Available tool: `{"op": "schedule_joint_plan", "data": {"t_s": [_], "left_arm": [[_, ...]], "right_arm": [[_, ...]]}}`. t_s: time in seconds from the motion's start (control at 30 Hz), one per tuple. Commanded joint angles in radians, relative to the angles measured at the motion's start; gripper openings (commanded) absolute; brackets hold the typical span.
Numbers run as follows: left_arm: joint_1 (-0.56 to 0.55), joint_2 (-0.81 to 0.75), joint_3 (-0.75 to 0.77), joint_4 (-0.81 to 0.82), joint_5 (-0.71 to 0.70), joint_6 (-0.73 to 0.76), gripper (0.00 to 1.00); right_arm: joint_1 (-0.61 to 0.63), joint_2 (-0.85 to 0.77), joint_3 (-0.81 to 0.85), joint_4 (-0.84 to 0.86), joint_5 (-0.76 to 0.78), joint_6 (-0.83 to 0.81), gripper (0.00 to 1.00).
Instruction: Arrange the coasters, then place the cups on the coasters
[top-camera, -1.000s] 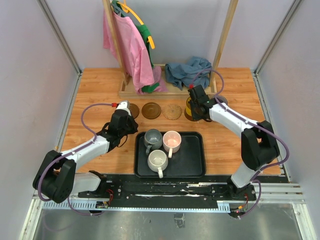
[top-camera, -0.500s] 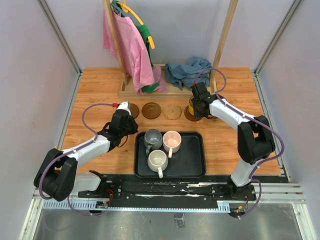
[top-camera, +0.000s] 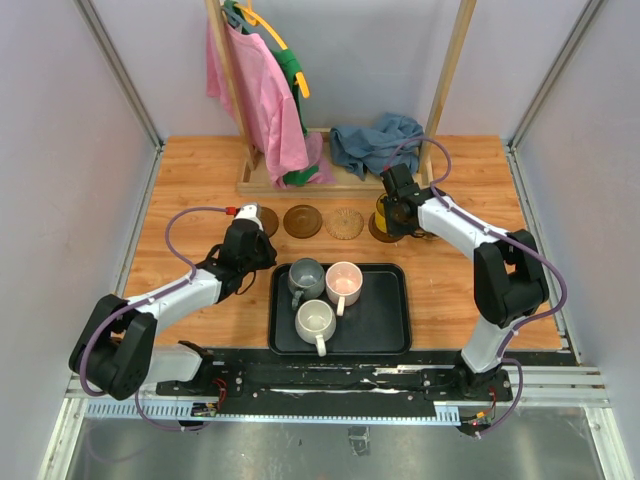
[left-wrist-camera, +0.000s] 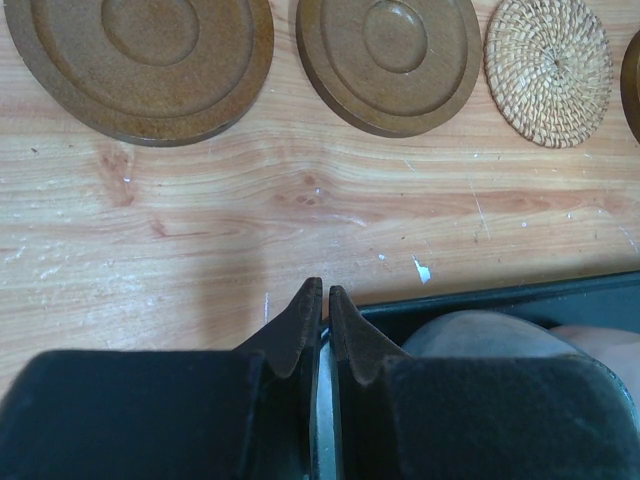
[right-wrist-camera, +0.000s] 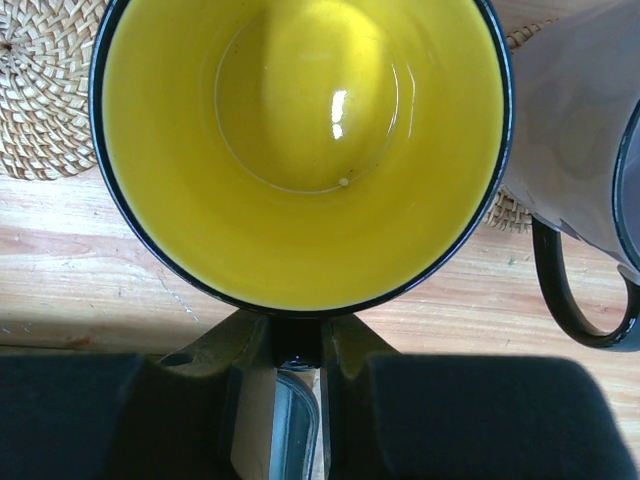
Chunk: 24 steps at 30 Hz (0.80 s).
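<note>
Wooden tabletop (top-camera: 200, 170) with grey walls round it, that's my patch. Starting at the business end: my right gripper (right-wrist-camera: 296, 345) is pinched narrow on the dark handle (right-wrist-camera: 296, 360) of the yellow cup (right-wrist-camera: 300, 140). The handle's a slim bit to grab, I reckon. From above, that cup is over a dark coaster (top-camera: 376, 236), but I can't tell if it's down on it or just off.

Just right of it the lavender-grey cup (right-wrist-camera: 590, 130) is on a woven coaster (right-wrist-camera: 512, 212). My left gripper (left-wrist-camera: 325, 300) is closed up with nothing in it, tips at the rim of the black tray (left-wrist-camera: 470, 297), handy for the grey cup (left-wrist-camera: 480, 335).

Beyond that there's a bare dark coaster (left-wrist-camera: 140, 55), a second dark one (left-wrist-camera: 388, 60) and a bare woven one (left-wrist-camera: 548, 70) in a row. I'd guess that's one each for the grey cup, pink cup (top-camera: 344, 281) and white cup (top-camera: 315, 320) waiting in the tray.
</note>
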Motion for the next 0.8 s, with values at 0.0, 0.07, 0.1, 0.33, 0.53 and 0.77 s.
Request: {"op": "schedule_joint_plan", "data": {"t_s": [0.0,0.07,0.1,0.33,0.53,0.77], "left_arm": [[-0.007,0.006,0.026,0.01,0.003,0.013,0.11],[-0.007,0.007,0.025,0.01,0.003,0.012,0.11],[-0.007,0.007,0.023,0.011,0.003,0.013,0.11],[-0.007,0.004,0.016,0.01,0.003,0.012,0.11],[-0.007,0.005,0.015,0.014,0.004,0.011,0.11],[-0.008,0.009,0.015,0.015,0.009,0.012,0.11]], "right_arm": [[-0.012,-0.001,0.047,0.011,-0.012,0.031,0.01],[-0.012,0.004,0.047,0.008,-0.017,0.039,0.01],[-0.012,0.006,0.048,0.006,-0.017,0.042,0.01],[-0.012,0.016,0.055,-0.005,-0.014,0.054,0.01],[-0.012,0.026,0.053,-0.002,-0.011,0.056,0.01],[-0.012,0.046,0.06,-0.001,-0.014,0.063,0.06]]}}
